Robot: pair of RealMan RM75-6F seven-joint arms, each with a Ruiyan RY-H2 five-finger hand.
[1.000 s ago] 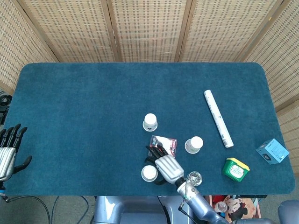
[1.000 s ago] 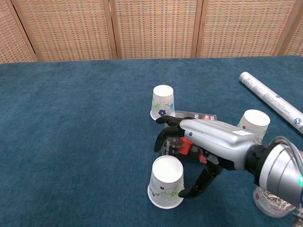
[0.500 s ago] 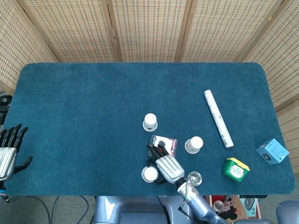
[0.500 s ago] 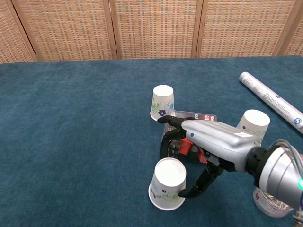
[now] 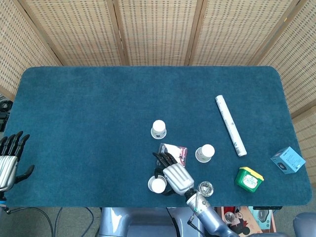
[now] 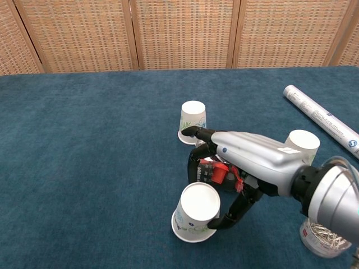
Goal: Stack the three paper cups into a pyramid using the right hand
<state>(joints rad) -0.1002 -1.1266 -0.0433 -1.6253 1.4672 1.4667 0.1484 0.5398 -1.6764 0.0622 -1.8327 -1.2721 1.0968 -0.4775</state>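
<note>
Near paper cup (image 6: 194, 220): upside down, tilted, pinched by right hand (image 6: 238, 168) at its side.
Other paper cups (image 6: 192, 122): upright-inverted, apart.
Left hand (image 5: 10, 160): released, fingers spread.

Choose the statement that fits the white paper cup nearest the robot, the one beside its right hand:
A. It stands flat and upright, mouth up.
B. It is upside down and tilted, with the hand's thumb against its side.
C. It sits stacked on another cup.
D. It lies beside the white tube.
B: in the chest view the white paper cup leans, base uppermost, with the right hand touching it.
</note>
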